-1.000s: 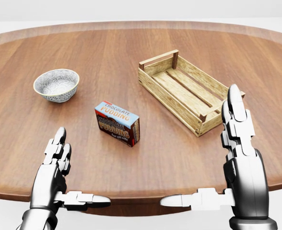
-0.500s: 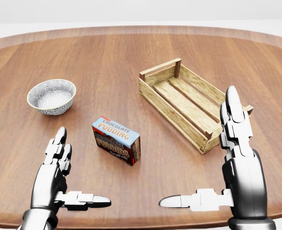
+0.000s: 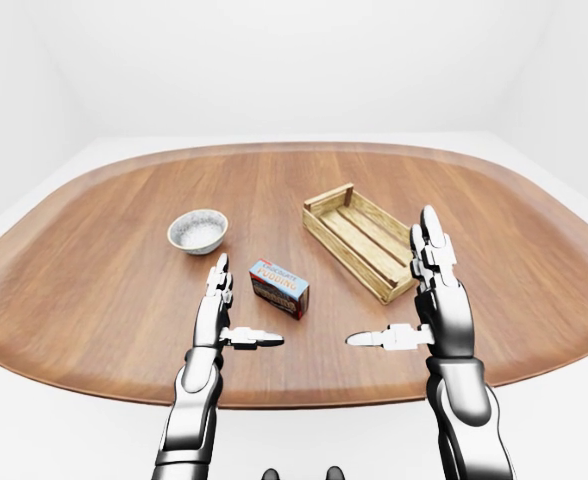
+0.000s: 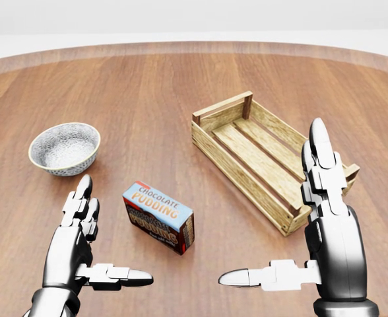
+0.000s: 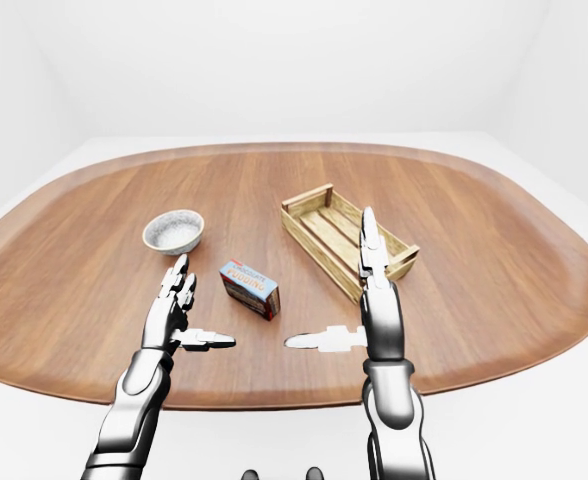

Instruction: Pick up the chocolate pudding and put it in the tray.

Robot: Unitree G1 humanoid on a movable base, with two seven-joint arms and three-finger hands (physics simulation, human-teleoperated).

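Both silver five-finger hands, left point(image 4: 82, 247) and right point(image 4: 313, 244), hover spread open beside the blue-and-red chocolate pudding box point(image 4: 158, 216); the slatted wooden tray point(image 4: 263, 158) sits nearby.

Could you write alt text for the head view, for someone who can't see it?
A chocolate pudding box lies on a wooden table between two open metal robot hands, left and right, neither touching it. An empty slatted wooden tray sits to its upper right, a speckled bowl to its upper left.
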